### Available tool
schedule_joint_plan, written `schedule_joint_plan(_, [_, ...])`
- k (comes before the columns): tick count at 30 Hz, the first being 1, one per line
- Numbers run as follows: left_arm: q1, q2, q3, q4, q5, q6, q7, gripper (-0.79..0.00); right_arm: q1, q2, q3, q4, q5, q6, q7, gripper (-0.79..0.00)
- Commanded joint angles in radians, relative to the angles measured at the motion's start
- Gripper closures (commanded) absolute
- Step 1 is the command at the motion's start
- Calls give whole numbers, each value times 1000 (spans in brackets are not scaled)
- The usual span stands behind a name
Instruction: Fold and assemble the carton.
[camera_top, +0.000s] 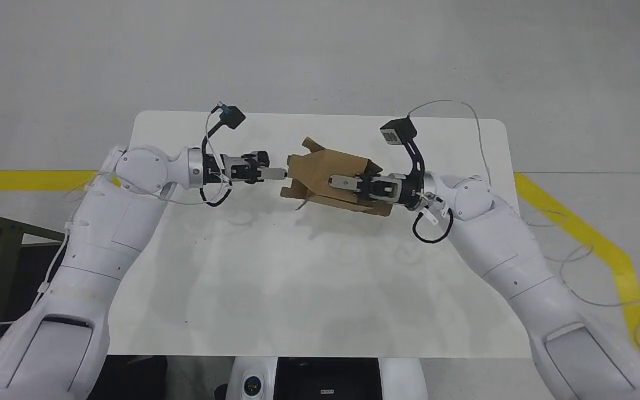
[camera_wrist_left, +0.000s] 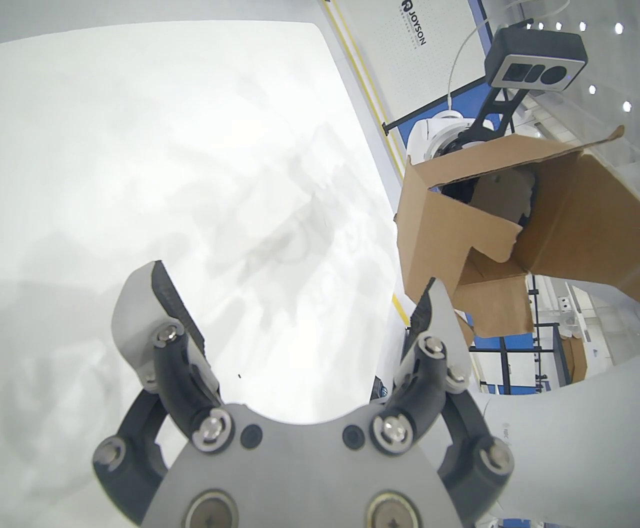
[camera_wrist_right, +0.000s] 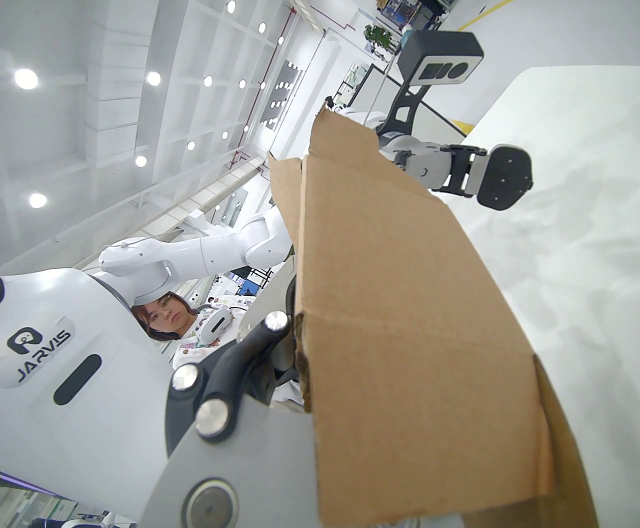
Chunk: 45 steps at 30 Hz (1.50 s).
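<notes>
A brown cardboard carton (camera_top: 335, 172), partly folded with loose flaps at its ends, hangs high above the white table (camera_top: 300, 300). My right gripper (camera_top: 340, 183) is shut on one of its side walls, and that wall (camera_wrist_right: 400, 310) runs right beside one finger (camera_wrist_right: 272, 330) in the right wrist view. My left gripper (camera_top: 281, 172) stands open at the carton's other end with nothing between its fingers. In the left wrist view one fingertip (camera_wrist_left: 432, 300) sits just short of a hanging flap of the carton (camera_wrist_left: 500, 220), whose open end faces it. The right wrist view has the left gripper (camera_wrist_right: 500, 177) beyond the carton.
The carton is the only object over the table, which has bare surface on all sides of it. Yellow floor tape (camera_top: 40, 180) runs beyond the table's left and right edges.
</notes>
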Motion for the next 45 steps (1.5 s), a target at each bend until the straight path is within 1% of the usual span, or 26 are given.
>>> schedule_joint_plan(1, [1, 0, 2, -5, -9, 3, -7, -785, 4, -2, -10, 4, 3, -5, -5, 0])
schedule_joint_plan(9, [1, -4, 18, -30, -27, 6, -15, -785, 28, -15, -48, 20, 17, -22, -22, 0])
schedule_joint_plan(16, [-3, -7, 22, -38, -80, 14, -41, -785, 49, -26, -81, 31, 20, -31, -31, 0])
schedule_joint_plan(32, [-14, -8, 24, -24, -101, 13, -46, -785, 79, -42, -142, 30, 38, -40, -40, 0])
schedule_joint_plan(45, [-22, -9, 23, -11, -128, 19, -58, -785, 90, -42, -165, 32, 47, -44, -44, 0])
